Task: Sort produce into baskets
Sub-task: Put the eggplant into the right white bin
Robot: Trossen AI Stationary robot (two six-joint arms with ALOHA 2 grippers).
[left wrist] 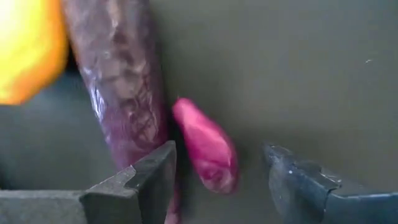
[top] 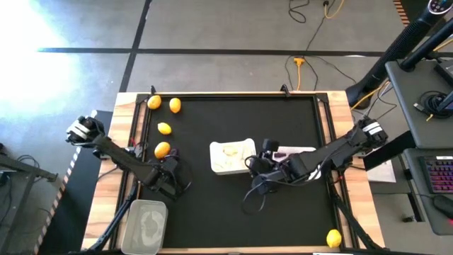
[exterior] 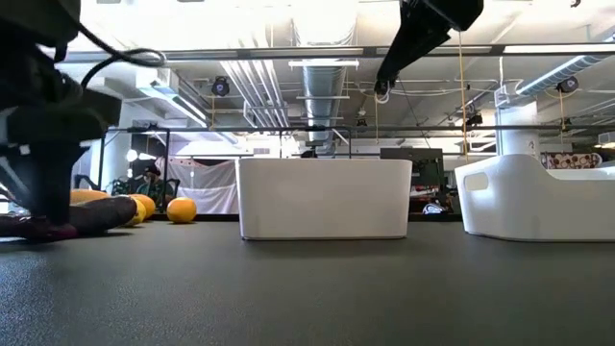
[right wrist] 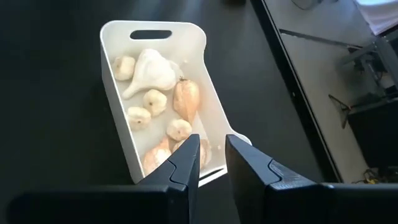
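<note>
Straddling a small magenta piece (left wrist: 208, 152) on the mat, left gripper (left wrist: 217, 183) spread wide; long purple vegetable (left wrist: 121, 93) touches one finger. Centre first. Right gripper (right wrist: 211, 165), narrow gap, empty, hovers over garlic tray (right wrist: 121, 37).

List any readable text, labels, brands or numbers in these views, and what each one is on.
No readable text in any view.
White tray holding the garlic bulbs: no label or marking visible.
Clear tub: no marking visible.
Lemons and purple vegetable: no stickers.
Left gripper and right gripper: no lettering on the fingers.
Room behind the table in the low view: any signage is too small to read.
</note>
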